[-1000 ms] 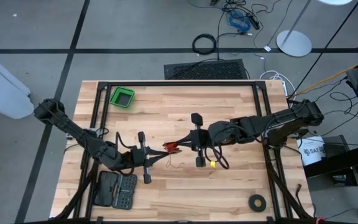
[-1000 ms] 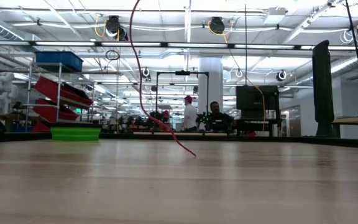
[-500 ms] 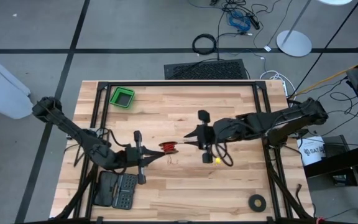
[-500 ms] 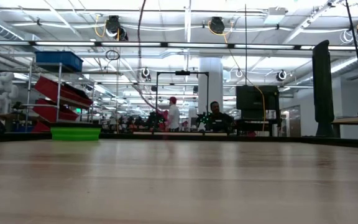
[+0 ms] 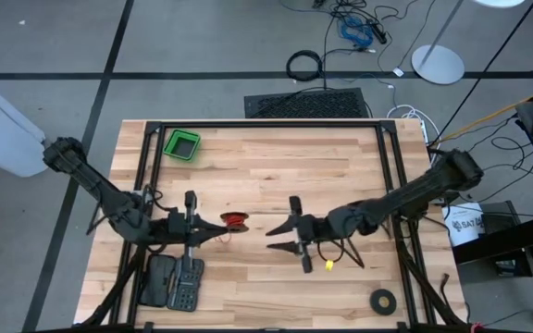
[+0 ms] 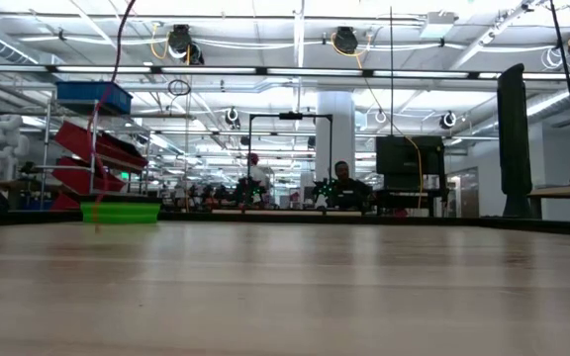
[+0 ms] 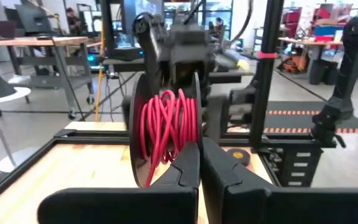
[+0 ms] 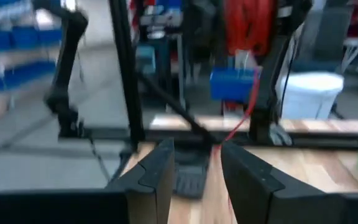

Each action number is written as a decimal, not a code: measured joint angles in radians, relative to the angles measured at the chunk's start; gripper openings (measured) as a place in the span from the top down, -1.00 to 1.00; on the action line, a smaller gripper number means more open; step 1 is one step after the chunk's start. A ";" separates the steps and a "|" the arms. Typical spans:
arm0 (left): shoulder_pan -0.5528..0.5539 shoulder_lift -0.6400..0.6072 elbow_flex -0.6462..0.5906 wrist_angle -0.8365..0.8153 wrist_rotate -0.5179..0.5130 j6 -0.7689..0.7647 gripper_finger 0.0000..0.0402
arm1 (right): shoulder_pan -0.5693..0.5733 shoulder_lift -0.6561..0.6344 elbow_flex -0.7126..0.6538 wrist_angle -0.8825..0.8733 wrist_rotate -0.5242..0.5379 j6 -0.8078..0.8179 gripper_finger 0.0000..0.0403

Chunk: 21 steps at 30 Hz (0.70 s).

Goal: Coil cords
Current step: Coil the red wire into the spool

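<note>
The cord (image 5: 236,220) is a small round coil of red loops with a dark rim (image 7: 166,121). It hangs above the table's middle with my left gripper (image 5: 222,225) shut on it. A thin red tail (image 6: 107,119) hangs down from the coil. My right gripper (image 5: 272,229) stands a little to the coil's right and points at it. Its fingers (image 8: 157,171) are open with nothing between them. In the right wrist view the coil (image 8: 247,25) shows farther off, with its tail (image 8: 238,127) below it. My left gripper pinches the coil's lower rim (image 7: 180,144) between its two fingers. The fingers come level from the table's left. The coil stands on edge beyond the fingertips, lifted clear of the table, and its tail hangs slack.
A green bin (image 5: 181,143) stands at the far left of the table and also shows in the low view (image 6: 120,211). A black case (image 5: 176,282) lies near the front left. A black tape ring (image 5: 383,300) lies at the front right. A black frame (image 5: 266,123) edges the table.
My right gripper has opened, let go of the coil and drawn back toward the table's near edge. My left gripper has carried the coil toward the table's left, clear of the table. The hanging red tail has swung along with it.
</note>
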 joint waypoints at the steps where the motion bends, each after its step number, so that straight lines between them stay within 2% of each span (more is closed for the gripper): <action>1: -0.001 -0.005 0.000 0.001 0.004 0.002 0.99 | -0.006 0.030 -0.022 0.090 0.004 0.005 0.40; 4: 0.003 -0.009 0.000 0.005 0.012 0.016 1.00 | -0.019 0.137 -0.039 0.273 -0.032 -0.002 0.37; 7: 0.007 -0.008 0.000 0.002 0.015 0.026 1.00 | -0.025 0.243 0.004 0.343 -0.049 -0.024 0.31; 15: 0.008 -0.008 0.000 0.004 0.015 0.027 1.00 | -0.059 0.466 0.201 0.306 -0.049 -0.004 0.11; 21: -0.004 -0.008 0.000 0.001 0.015 0.031 1.00 | -0.067 0.488 0.248 0.239 -0.049 -0.004 0.19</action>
